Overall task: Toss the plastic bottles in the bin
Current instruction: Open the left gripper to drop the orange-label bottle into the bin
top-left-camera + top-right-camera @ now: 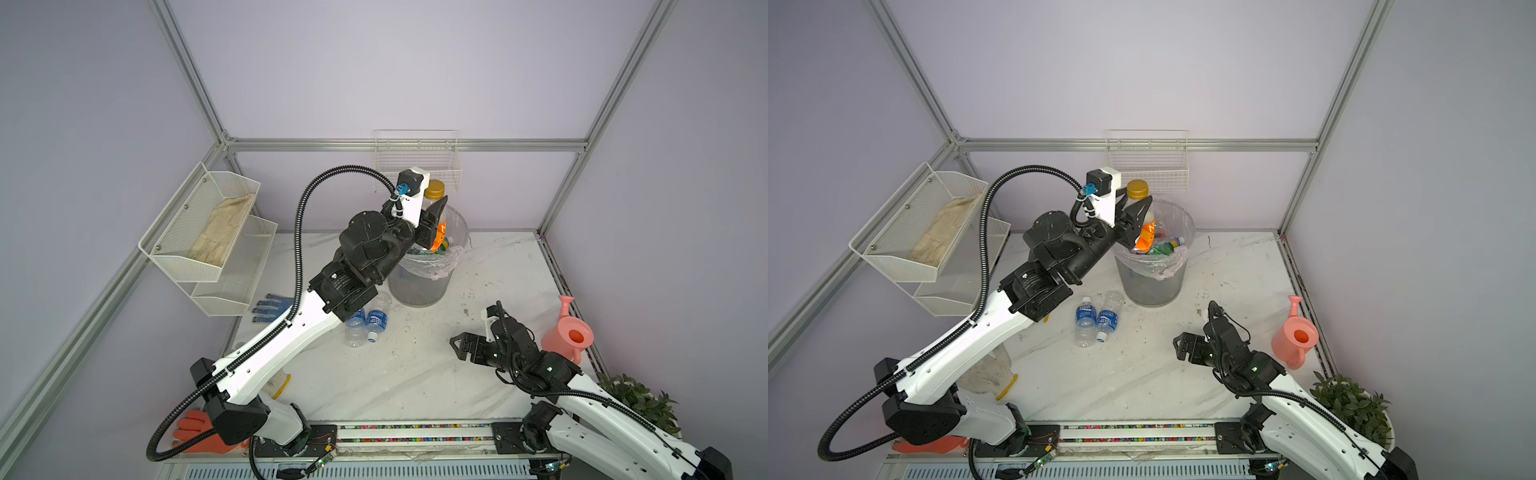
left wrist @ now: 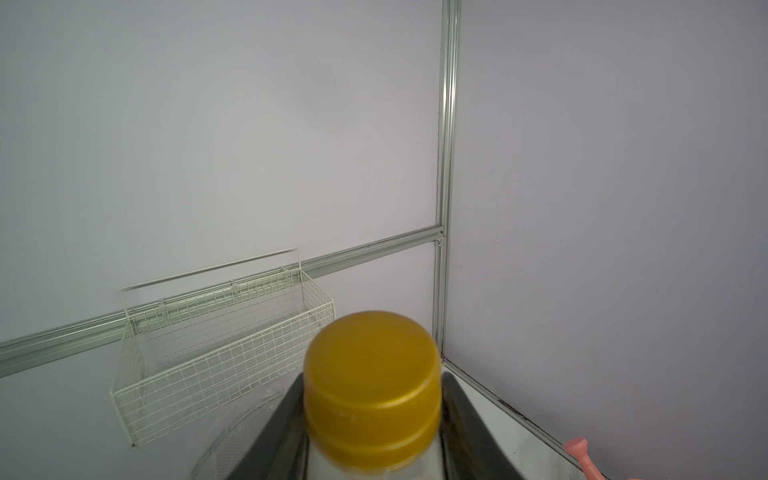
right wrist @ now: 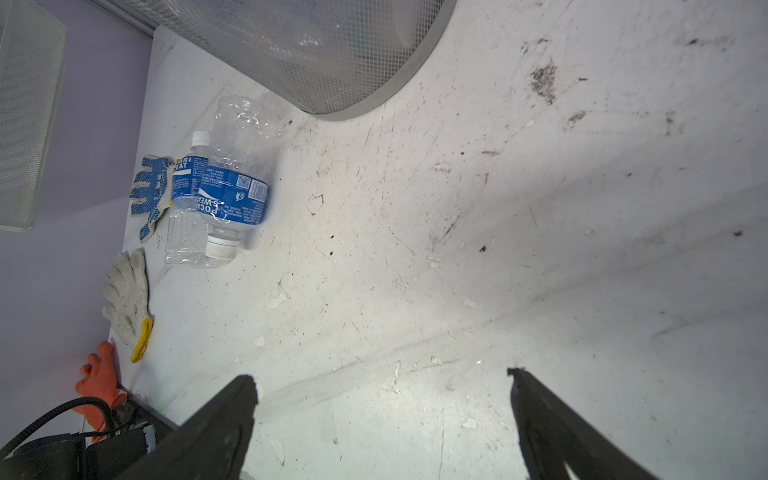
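Soft, even, diffuse light; faint shadows; yellow-capped bottle [image 2: 372, 386] blurry up close; wide-angle bending at edges.

- Bare tabletop [image 1: 415, 374] lies open between right gripper [image 1: 457, 348] and two blue-labelled bottles [image 1: 377, 320]
- Left gripper [image 1: 436, 216] and its orange-labelled bottle [image 1: 434, 190] occupy the bin [image 1: 419, 286] mouth's left side
- Pink watering can [image 1: 567, 332] crowds the right arm's outer side
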Action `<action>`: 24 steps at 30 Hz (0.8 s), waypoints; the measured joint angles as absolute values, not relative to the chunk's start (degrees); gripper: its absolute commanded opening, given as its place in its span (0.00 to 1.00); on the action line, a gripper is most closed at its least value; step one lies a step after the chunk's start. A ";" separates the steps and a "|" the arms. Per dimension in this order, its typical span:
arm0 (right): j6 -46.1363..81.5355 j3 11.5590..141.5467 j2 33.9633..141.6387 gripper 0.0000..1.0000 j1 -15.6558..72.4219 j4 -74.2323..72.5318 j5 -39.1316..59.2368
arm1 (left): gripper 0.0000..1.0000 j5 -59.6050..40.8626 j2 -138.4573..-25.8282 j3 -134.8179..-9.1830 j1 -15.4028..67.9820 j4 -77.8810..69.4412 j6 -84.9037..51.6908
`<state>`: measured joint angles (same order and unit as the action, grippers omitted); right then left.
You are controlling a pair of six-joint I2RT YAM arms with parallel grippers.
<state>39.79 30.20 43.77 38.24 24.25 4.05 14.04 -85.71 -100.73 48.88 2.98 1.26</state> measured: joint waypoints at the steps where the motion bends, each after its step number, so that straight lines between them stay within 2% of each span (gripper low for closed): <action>1: 39.81 30.20 43.77 0.97 38.24 24.23 4.05 | 0.31 13.82 -86.98 -101.91 48.56 2.98 1.23; 9: 39.79 30.20 43.75 0.97 38.24 24.23 4.08 | 0.33 12.40 -96.62 -110.67 45.34 6.66 0.62; 10: 39.79 30.20 43.75 0.97 38.24 24.25 4.10 | 0.39 12.34 -98.28 -112.68 44.73 8.43 0.19; 12: 39.77 30.24 43.75 0.97 38.24 24.27 4.10 | 0.85 12.40 -102.32 -118.61 43.44 13.06 -0.86; 13: 39.75 30.33 43.72 0.97 38.24 24.36 4.10 | 1.00 12.51 -105.25 -123.63 42.70 17.12 -1.61; 17: 39.57 30.74 43.03 0.97 38.24 24.93 4.08 | 1.00 13.23 -113.49 -138.74 40.99 29.50 -3.29; 21: 39.55 31.07 42.65 0.97 38.24 24.97 4.08 | 1.00 14.46 -111.09 -137.36 41.34 34.87 -3.75; 24: 39.57 31.07 42.83 0.97 38.24 24.91 4.12 | 1.00 14.66 -104.57 -131.35 41.85 34.85 -3.88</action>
